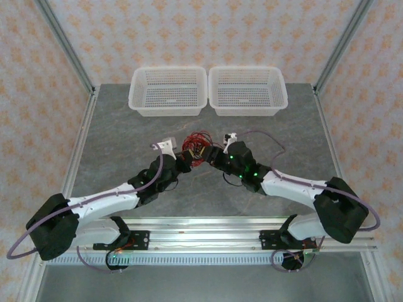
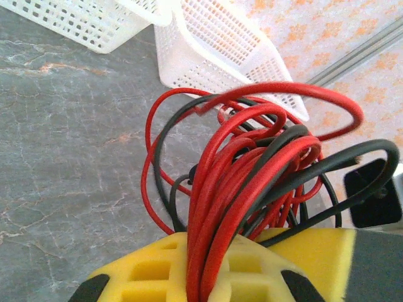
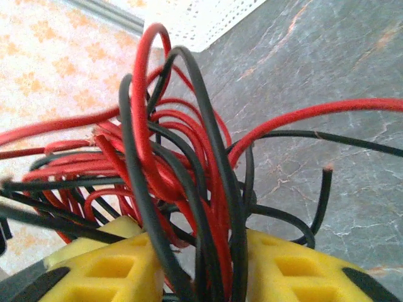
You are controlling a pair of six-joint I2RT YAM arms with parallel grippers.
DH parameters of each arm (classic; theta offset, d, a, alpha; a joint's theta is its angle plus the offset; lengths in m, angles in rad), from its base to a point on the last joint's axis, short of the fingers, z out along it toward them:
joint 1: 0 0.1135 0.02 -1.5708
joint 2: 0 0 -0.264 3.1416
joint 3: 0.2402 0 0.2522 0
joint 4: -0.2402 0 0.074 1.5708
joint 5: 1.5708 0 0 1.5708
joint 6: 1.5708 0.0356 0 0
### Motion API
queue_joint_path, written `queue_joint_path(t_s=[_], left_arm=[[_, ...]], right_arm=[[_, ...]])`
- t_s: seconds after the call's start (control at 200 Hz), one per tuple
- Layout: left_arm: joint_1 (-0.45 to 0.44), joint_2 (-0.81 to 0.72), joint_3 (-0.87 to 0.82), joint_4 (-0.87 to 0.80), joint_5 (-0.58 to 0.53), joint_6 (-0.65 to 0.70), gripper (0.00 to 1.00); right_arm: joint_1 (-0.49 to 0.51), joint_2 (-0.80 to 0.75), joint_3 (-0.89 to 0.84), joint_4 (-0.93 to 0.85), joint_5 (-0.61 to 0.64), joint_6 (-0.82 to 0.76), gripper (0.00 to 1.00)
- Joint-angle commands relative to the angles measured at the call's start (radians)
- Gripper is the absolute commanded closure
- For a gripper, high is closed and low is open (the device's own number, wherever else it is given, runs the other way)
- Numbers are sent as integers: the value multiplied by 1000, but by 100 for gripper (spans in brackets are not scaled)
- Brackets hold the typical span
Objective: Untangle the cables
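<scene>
The cables [image 1: 195,148] are a knot of thin red and black wires in the middle of the table, held up between both arms. My left gripper [image 1: 184,161] comes in from the left. In the left wrist view its yellow pads [image 2: 151,270] are pressed together on a bundle of red strands [image 2: 217,207], with the loops fanning out above. My right gripper [image 1: 212,157] comes in from the right. Its yellow pads [image 3: 296,270] stand apart, and several red and black strands [image 3: 214,207] run down through the gap, with table showing beside them.
Two white mesh baskets [image 1: 168,92] [image 1: 247,91] stand side by side at the back of the grey marble table [image 1: 113,138]. A loose black cable end [image 3: 326,173] curls up over the table to the right of the tangle.
</scene>
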Motion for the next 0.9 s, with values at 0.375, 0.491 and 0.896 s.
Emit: queue_joint_path(t_s=[0.375,0.491,0.896], left_arm=[[15,-206,-72,51,-149,-19,100],[23,-201,-70,61,-118,-4,94],[89,-201,9,-5,46,130,34]], right_arm=[[2,-101,-256,337,124,314,100],[3,-128,-324,519,119,325,100],[-16,-260,-256,482,-253,-243,100]])
